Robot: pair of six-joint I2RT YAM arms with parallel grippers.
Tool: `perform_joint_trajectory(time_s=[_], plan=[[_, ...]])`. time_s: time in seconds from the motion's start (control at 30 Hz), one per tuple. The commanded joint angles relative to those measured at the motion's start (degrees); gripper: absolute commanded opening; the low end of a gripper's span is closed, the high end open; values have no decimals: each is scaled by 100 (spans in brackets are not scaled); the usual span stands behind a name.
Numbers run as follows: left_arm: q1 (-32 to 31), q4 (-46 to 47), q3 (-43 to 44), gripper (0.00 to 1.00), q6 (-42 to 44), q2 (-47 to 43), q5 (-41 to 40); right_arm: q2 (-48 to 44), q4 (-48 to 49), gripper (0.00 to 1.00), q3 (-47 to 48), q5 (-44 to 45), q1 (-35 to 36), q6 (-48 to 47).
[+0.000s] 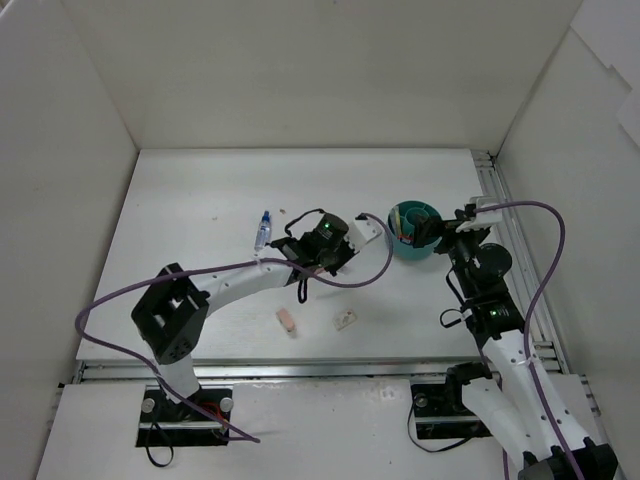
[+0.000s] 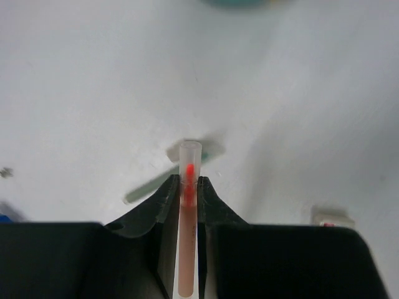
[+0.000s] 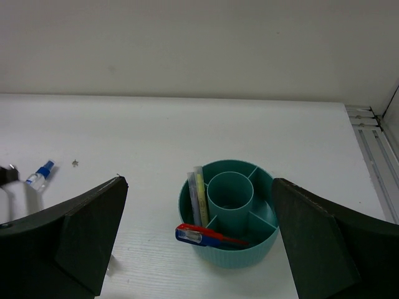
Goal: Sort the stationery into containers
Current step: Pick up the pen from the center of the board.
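My left gripper [image 2: 188,182] is shut on a clear-barrelled pen [image 2: 189,163] with red inside, and the pen's end pokes out past the fingertips over the white table. In the top view that gripper [image 1: 340,258] is left of the teal divided bowl [image 1: 408,252]. My right gripper [image 3: 199,181] stands open just short of the bowl [image 3: 243,258], with nothing between its fingers. In the bowl, a red and blue pen [image 3: 209,235] lies across the rim, and a grey pen and a yellow stick [image 3: 198,196] lean in a side compartment. The clear blue-capped bottle [image 1: 263,230] lies further left.
A pink eraser [image 1: 287,321] and a white eraser [image 1: 345,320] lie near the table's front edge. The white one [image 2: 332,217] shows right of my left fingers. White walls close the table on three sides, and a metal rail [image 1: 492,180] runs along its right edge.
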Motion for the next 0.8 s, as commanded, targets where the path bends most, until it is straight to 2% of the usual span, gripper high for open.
perform_joint_trajectory(time_s=[0.0, 0.23, 0.33, 0.5, 0.53, 0.63, 0.77], plan=[[303, 1184, 347, 0, 91, -680, 368, -205, 408, 98, 108, 188, -26, 16], [603, 2880, 1033, 0, -576, -234, 870, -214, 478, 98, 64, 285, -26, 87], [603, 3556, 1393, 0, -1173, 82, 685, -249, 487, 98, 46, 329, -35, 104], [603, 5025, 1490, 0, -2104, 584, 265, -390, 522, 98, -59, 539, -44, 113], [603, 5210, 1630, 0, -2654, 768, 20, -407, 522, 98, -68, 566, -52, 104], [603, 5589, 1894, 0, -3053, 1129, 114, -504, 513, 98, -129, 716, -44, 131], [453, 6072, 1965, 0, -3336, 1463, -395, -706, 522, 98, -191, 733, -53, 104]])
